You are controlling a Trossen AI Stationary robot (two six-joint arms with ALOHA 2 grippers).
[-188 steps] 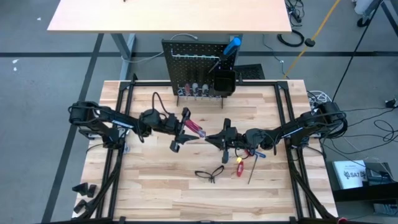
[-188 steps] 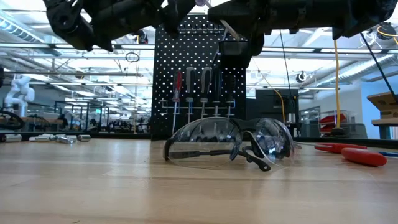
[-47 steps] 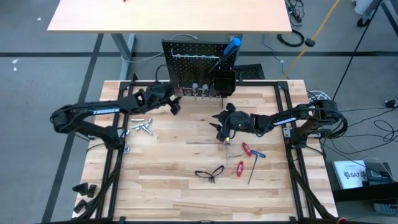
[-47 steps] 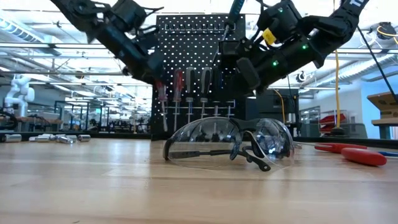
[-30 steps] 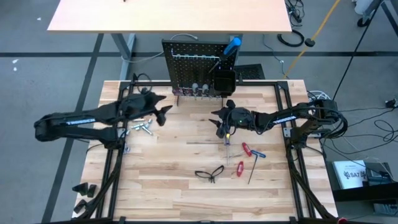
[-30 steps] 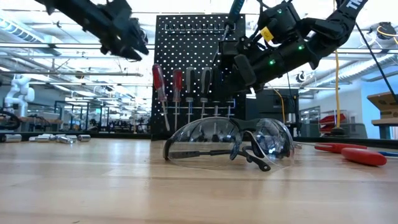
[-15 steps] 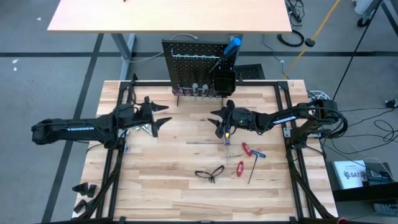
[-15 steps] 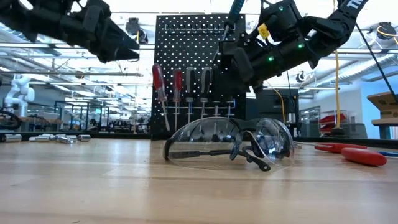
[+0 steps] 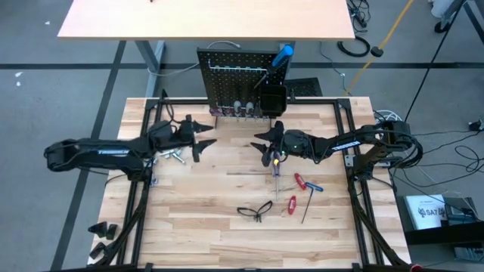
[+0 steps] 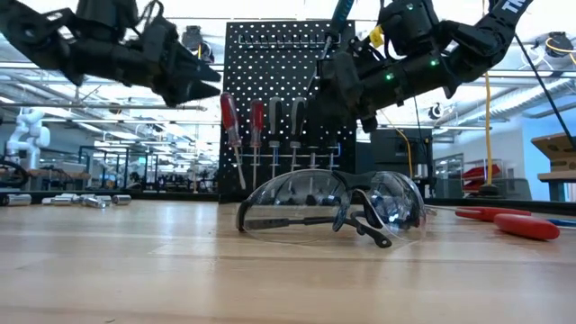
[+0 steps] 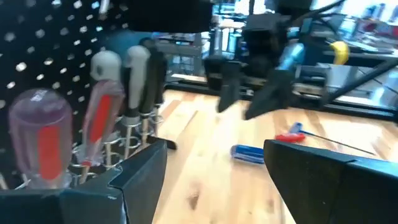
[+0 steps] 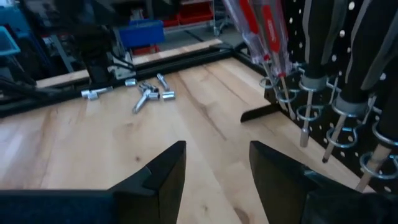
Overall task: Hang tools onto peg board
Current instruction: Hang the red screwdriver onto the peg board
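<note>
High view first: the peg board (image 9: 236,75) stands upright at the far edge of the wooden table (image 9: 197,227), with a row of screwdrivers (image 10: 270,126) hanging in its rings and a square black bin (image 9: 272,100) fixed to its right side, a blue-handled tool (image 9: 282,54) poking out above it. Both arms hover over the table just in front of the board. The left gripper (image 9: 200,139) sits left of centre, fingers spread apart and empty, right beside a scatter of small silver metal pieces (image 9: 172,155) that lie between it and the table's left rail. The right gripper (image 9: 266,145) hangs nearer the middle, its fingers parted with nothing between them, just in front of the bin. Directly under it lies a yellow-tipped screwdriver (image 9: 276,165). Further toward the near-right lie the red-handled hex keys (image 9: 296,193) and a blue T-handled hex key. The black-framed glasses (image 9: 255,211) rest alone near the front, well apart from both grippers. From table level the glasses (image 10: 331,207) sit squarely in front of the board's lower part.
</note>
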